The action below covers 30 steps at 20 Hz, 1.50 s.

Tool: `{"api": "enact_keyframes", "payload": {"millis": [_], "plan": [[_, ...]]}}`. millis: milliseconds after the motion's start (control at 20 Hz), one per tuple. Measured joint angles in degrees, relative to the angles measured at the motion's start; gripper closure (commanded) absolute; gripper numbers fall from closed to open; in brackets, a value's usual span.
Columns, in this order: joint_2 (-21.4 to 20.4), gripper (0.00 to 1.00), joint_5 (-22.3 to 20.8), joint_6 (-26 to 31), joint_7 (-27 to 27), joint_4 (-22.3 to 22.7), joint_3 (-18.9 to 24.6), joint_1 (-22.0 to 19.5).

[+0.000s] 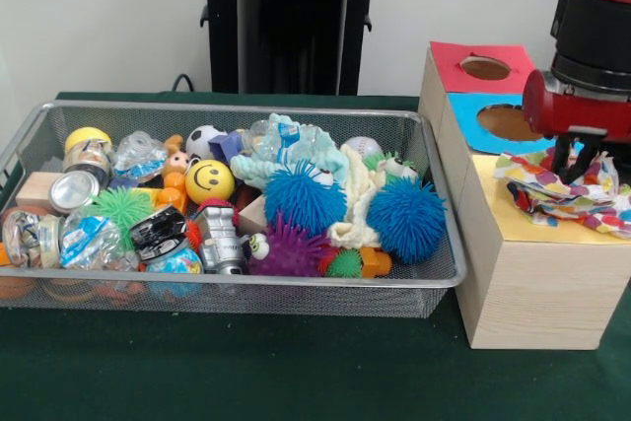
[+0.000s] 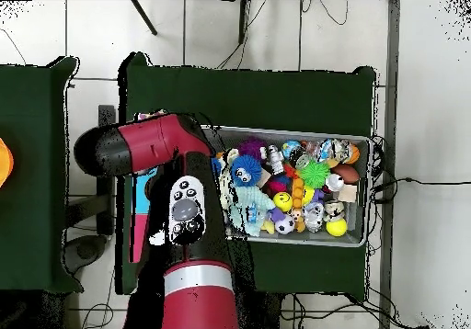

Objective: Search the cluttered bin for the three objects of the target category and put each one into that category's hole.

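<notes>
A multicoloured patchwork cloth (image 1: 564, 194) lies bunched on the yellow top (image 1: 523, 219) of the wooden box, spreading over its right edge. My gripper (image 1: 582, 167) comes down into the cloth from above and is shut on its raised middle. Any hole in the yellow top is hidden under the cloth. In the wire bin (image 1: 434, 278) a pale teal cloth (image 1: 296, 150) and a cream cloth (image 1: 360, 209) lie among the toys. From overhead my red arm (image 2: 156, 146) covers the gripper and most of the box.
The box also has a red top with a hole (image 1: 485, 68) and a blue one (image 1: 508, 122). The bin (image 2: 361, 238) holds blue spiky balls (image 1: 406, 217), a yellow smiley ball (image 1: 209, 181), crushed cans (image 1: 71, 190) and several other toys. Green cloth (image 1: 296, 372) covers the table.
</notes>
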Motion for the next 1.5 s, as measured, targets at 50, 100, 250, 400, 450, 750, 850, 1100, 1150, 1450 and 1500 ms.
{"api": "enact_keyframes", "payload": {"millis": [50,100,250,400,450,750,850,1100,1150,1450,1500], "plan": [[0.06,1.0,-0.01,0.0,0.0,-0.04,0.01,-0.05],[0.21,1.0,-0.01,-0.01,0.0,-0.14,0.02,-0.19],[0.36,1.0,0.01,-0.02,0.0,-0.19,0.08,-0.52],[0.54,1.0,0.01,-0.02,0.0,-0.34,0.14,-0.67],[0.68,1.0,0.01,-0.02,0.0,-0.48,0.15,-0.71],[1.68,1.0,0.01,0.02,0.0,-1.55,0.25,-1.04],[2.11,1.0,0.02,0.02,-0.01,-2.03,0.27,-1.17],[3.04,1.0,0.04,0.07,-0.01,-3.07,0.37,-1.4],[3.28,1.0,0.04,0.06,-0.01,-3.32,0.4,-1.44],[4.31,1.0,0.04,0.07,-0.01,-4.16,0.49,-1.58],[4.36,1.0,0.04,0.08,-0.01,-4.21,0.49,-1.58]]}}
